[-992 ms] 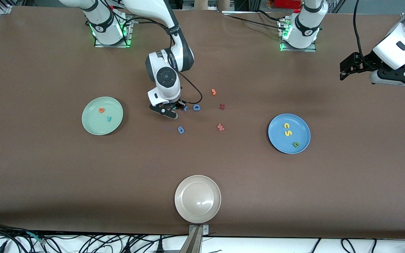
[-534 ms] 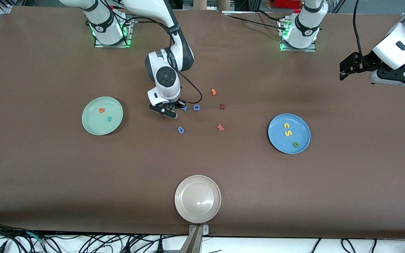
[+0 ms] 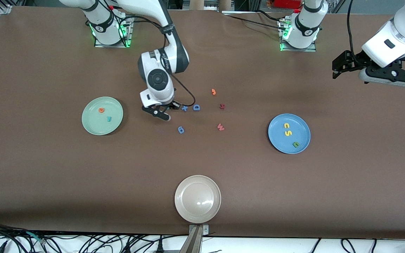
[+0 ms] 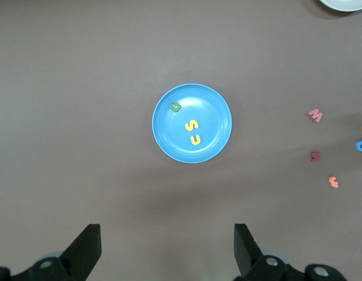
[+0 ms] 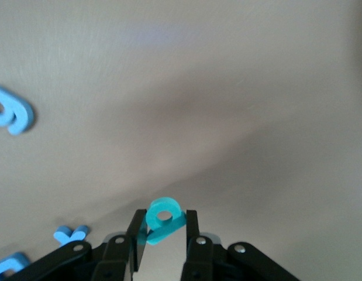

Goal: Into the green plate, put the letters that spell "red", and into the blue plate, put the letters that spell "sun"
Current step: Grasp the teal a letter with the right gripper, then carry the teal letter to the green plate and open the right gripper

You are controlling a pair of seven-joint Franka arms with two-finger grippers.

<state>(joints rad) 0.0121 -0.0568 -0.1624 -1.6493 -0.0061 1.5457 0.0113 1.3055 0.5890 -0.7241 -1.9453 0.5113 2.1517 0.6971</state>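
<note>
The right gripper [image 3: 165, 111] has lifted off the table with the teal "d" [image 5: 164, 218] pinched between its fingers and drifted away from the blue capital "D" [image 3: 196, 107], toward the green plate [image 3: 102, 116]. The left gripper [image 3: 343, 65], open, has shifted slightly toward the "D" as well.

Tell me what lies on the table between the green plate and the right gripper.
Nothing: the front view shows bare tabletop between the green plate and the right gripper, which holds the teal "d".
</note>
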